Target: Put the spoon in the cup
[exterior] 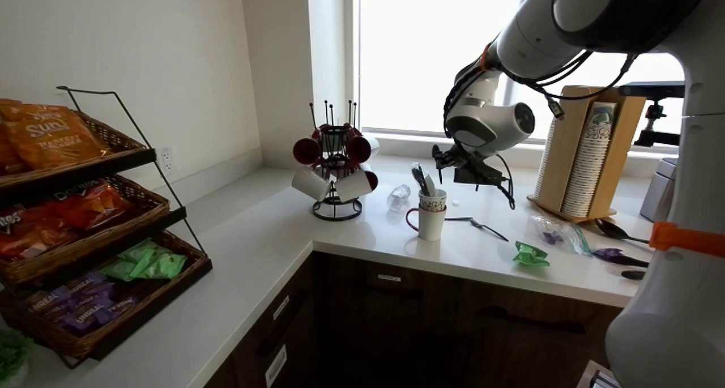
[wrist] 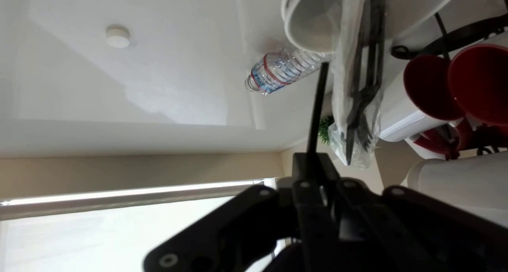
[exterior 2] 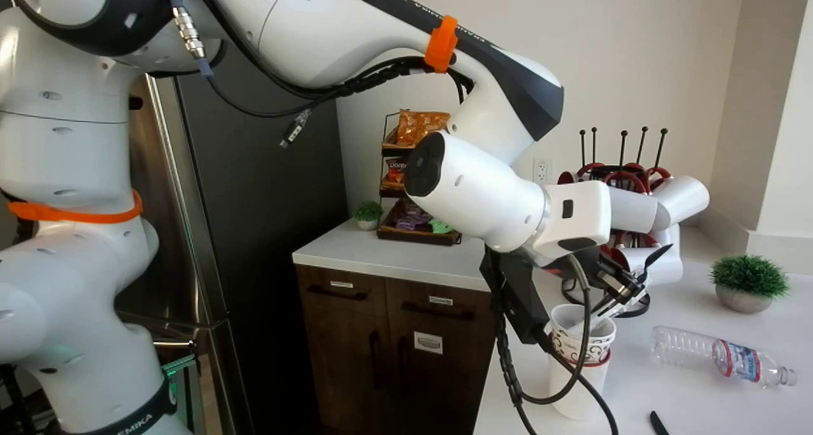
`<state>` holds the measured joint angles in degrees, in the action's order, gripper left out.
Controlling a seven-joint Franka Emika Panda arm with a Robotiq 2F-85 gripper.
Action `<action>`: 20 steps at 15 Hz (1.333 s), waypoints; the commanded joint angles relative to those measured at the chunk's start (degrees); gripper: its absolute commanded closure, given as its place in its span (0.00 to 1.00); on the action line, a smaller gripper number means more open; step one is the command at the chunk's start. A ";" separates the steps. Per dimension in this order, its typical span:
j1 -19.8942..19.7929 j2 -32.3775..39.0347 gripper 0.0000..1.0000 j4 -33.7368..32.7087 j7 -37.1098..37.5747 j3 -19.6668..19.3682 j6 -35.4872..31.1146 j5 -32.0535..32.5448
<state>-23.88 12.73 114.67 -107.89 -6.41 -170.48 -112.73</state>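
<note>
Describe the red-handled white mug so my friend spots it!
On the white countertop, find the black wire rack. Nearby is the red-handled white mug. Unlike the rack's tilted red-and-white mugs, it stands upright holding a patterned white cup.

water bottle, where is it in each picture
In an exterior view, water bottle just right of centre.
In an exterior view, water bottle at lower right, lying down.
In the wrist view, water bottle above centre, slightly right.
Shared landmark: red-and-white mugs, in all three views.
</note>
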 commanded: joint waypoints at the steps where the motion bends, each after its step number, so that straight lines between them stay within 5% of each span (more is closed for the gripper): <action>1: 0.44 -1.08 0.98 0.96 -5.30 -0.38 1.53 -3.37; 7: 0.75 -5.58 0.98 3.10 -17.93 -2.62 7.15 -13.32; 13: -0.19 -10.08 0.98 11.46 -32.20 -5.94 22.61 -24.74; 20: 4.02 -7.28 0.98 19.11 -39.39 -11.37 32.92 -28.88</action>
<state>-21.55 5.41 131.09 -141.31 -15.83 -139.65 -138.36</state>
